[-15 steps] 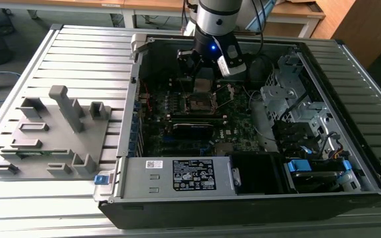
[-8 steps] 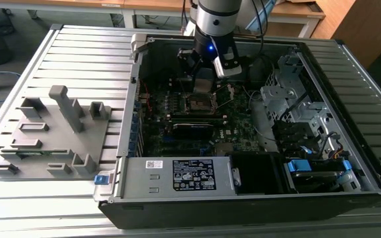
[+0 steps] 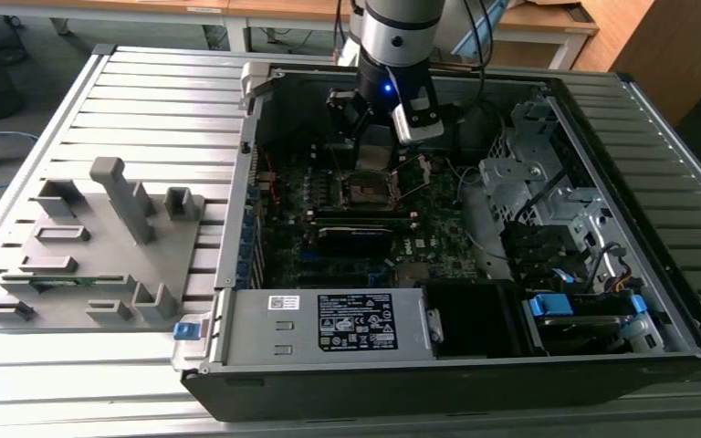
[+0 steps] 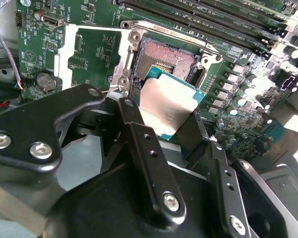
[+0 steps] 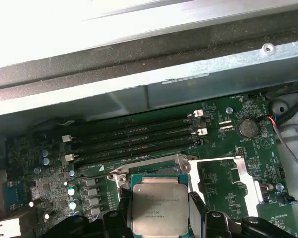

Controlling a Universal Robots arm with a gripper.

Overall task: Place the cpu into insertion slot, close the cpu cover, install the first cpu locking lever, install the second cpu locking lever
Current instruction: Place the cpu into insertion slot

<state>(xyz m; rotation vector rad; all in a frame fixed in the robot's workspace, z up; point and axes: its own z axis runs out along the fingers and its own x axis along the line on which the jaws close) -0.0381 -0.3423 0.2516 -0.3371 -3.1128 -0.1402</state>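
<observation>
The insertion slot (image 4: 164,59) lies open, cpu cover (image 4: 63,54) swung flat aside; the cpu (image 4: 169,101) in the gripper (image 4: 161,118) hangs over it. Low memory slots (image 5: 134,136) run just beside on one side, case wall (image 5: 154,84) rises beyond them.

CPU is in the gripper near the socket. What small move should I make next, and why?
Probably ease the cpu across until it squares over the insertion slot before lowering. In the second wrist view the gripper holds it overlapping only one edge of the slot, and the cpu cover lies swung open.
</observation>
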